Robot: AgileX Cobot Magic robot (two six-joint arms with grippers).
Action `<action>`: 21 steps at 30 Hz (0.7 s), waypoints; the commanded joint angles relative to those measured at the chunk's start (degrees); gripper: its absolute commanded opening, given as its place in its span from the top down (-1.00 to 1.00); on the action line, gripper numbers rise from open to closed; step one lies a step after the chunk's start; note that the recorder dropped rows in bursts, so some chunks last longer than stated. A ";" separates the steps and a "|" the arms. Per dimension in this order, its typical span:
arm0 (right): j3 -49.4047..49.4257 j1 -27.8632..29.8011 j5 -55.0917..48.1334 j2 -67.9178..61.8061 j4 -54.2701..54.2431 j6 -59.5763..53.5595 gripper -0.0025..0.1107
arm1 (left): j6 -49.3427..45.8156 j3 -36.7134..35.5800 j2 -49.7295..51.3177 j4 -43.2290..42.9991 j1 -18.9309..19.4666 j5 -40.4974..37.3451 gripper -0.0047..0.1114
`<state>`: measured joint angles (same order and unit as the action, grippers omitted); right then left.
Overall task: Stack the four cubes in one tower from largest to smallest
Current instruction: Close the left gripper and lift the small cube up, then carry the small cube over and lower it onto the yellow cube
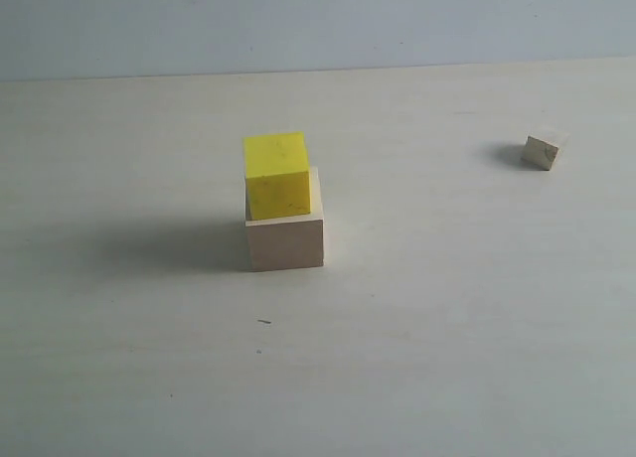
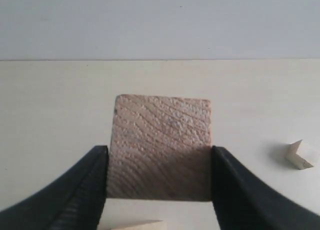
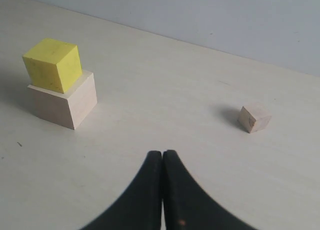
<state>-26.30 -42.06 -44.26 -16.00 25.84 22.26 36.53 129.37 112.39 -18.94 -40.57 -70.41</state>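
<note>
Pale wood fills the left claw (image 2: 160, 157). The small wooden cube (image 2: 161, 135) is pinched squarely between the two black fingers (image 2: 75, 190), with one flat side pressed against each. Its grained face is turned to the wrist camera (being a cube, no long axis can be named for it). Where it is held over the desk (image 1: 447, 358) cannot be told. The right claw (image 3: 163, 157) is pressed together with nothing held, and its tips are pointed across the desk towards the far edge.

Farther out, near the middle of the desk, the yellow cube (image 1: 276, 174) is set upright on the large wooden cube (image 1: 286, 240). It is seated towards the left side of that top face, so a strip of bare wood is seen along the right side. Both are stood flat, with their front faces roughly parallel to the desk's far edge.

The tiny wooden cube (image 1: 542, 151) is laid alone, well to the right of the stack and nearer the far edge. It is turned askew to that edge.
</note>
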 commanded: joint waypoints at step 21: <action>0.26 0.13 0.56 0.25 -0.03 -0.21 0.96 | 12.08 -47.51 -21.17 2.23 -2.86 20.11 0.92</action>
<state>-26.30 -42.06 -44.26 -16.00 25.84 22.26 47.85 84.09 91.89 -17.69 -43.21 -54.29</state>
